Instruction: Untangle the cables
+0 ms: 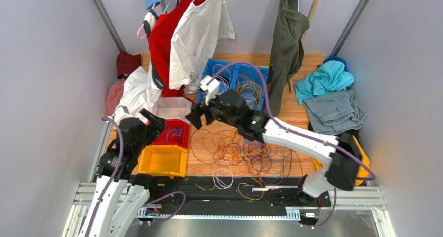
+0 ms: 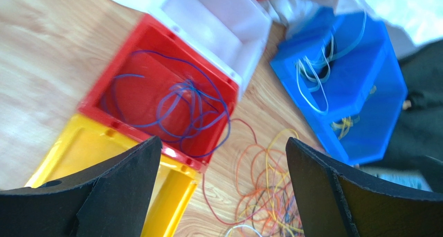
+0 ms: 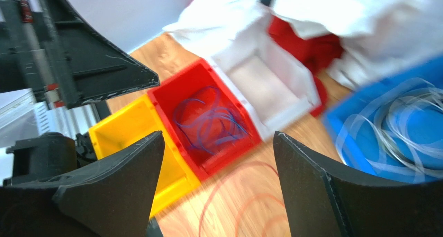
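My right pincer gapes empty just right of the square red plastic bin, which has blue wires coiled inside. My left pincer gapes too. The tangled thin multicoloured cables sprawl rightward on the wooden tabletop.

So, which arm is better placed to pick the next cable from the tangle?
Probably right. The right gripper, open, hangs at the edge of the tangled cables; the left gripper, also open, is over the red bin, farther away.
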Controlling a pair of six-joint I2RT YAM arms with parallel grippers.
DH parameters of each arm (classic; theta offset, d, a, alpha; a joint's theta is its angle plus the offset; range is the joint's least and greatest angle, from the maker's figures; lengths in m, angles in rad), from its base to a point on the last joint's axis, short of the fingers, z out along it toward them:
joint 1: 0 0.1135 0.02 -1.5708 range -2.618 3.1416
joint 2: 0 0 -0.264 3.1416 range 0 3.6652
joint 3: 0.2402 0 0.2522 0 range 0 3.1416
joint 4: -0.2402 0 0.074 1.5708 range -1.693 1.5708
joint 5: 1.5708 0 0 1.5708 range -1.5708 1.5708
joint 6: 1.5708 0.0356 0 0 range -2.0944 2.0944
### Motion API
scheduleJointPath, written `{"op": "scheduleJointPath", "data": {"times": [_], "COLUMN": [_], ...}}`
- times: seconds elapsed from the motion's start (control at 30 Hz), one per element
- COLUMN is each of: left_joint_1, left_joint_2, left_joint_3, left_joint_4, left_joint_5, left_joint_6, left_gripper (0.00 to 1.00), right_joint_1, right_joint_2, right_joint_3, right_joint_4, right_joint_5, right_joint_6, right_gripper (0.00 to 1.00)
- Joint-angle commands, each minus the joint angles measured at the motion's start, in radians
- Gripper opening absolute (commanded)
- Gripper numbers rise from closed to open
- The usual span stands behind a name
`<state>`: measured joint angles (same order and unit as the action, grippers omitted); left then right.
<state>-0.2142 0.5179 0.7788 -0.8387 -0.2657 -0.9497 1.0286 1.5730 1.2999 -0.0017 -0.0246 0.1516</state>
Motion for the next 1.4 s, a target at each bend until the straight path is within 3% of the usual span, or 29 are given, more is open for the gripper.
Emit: {"op": "scheduleJointPath", "data": {"times": [0.0,0.03,0.1,0.23,0.33,0.63,0.77,0.87,1.0,1.13,1.33,1.37], "left_joint_1": [0.004,-0.002,-0.039,-0.287,-0.400,-0.497,-0.559,-0.616,-0.648,-0.649,-0.649,-0.649], "left_joint_2": [0.045,0.059,0.112,0.246,0.364,0.614,0.709,0.781,0.821,0.792,0.688,0.659], "left_joint_3": [-0.094,-0.137,-0.170,-0.138,-0.093,-0.021,0.026,0.068,0.070,0.027,-0.024,-0.030], "left_joint_4": [0.242,0.288,0.409,0.467,0.496,0.611,0.665,0.668,0.679,0.667,0.616,0.612], "left_joint_5": [0.222,0.308,0.344,0.176,0.122,0.112,0.100,0.080,0.079,0.065,0.026,0.020], "left_joint_6": [0.068,0.074,0.077,0.109,0.135,0.160,0.149,0.150,0.123,0.103,0.092,0.091], "left_gripper": [0.99,0.99,0.99,0.99,0.99,0.99,0.99,0.99,0.99,0.99,0.99,0.99], "right_joint_1": [0.002,0.001,0.001,0.004,0.004,0.005,-0.010,-0.068,-0.139,-0.151,-0.170,-0.168], "right_joint_2": [-0.195,-0.236,-0.352,-0.513,-0.617,-0.860,-0.812,-0.731,-0.636,-0.492,-0.320,-0.312], "right_joint_3": [-0.194,-0.238,-0.348,-0.485,-0.566,-0.682,-0.668,-0.668,-0.732,-0.726,-0.617,-0.614], "right_joint_4": [-0.109,-0.119,-0.130,-0.184,-0.216,-0.333,-0.397,-0.408,-0.278,-0.160,-0.169,-0.166], "right_joint_5": [0.219,0.233,0.268,0.302,0.308,0.524,0.581,0.513,0.459,0.463,0.404,0.396], "right_joint_6": [0.037,0.055,0.103,0.167,0.197,0.250,0.249,0.291,0.338,0.324,0.301,0.299], "right_gripper": [0.80,0.79,0.76,0.73,0.71,0.71,0.71,0.71,0.69,0.67,0.59,0.54]}}
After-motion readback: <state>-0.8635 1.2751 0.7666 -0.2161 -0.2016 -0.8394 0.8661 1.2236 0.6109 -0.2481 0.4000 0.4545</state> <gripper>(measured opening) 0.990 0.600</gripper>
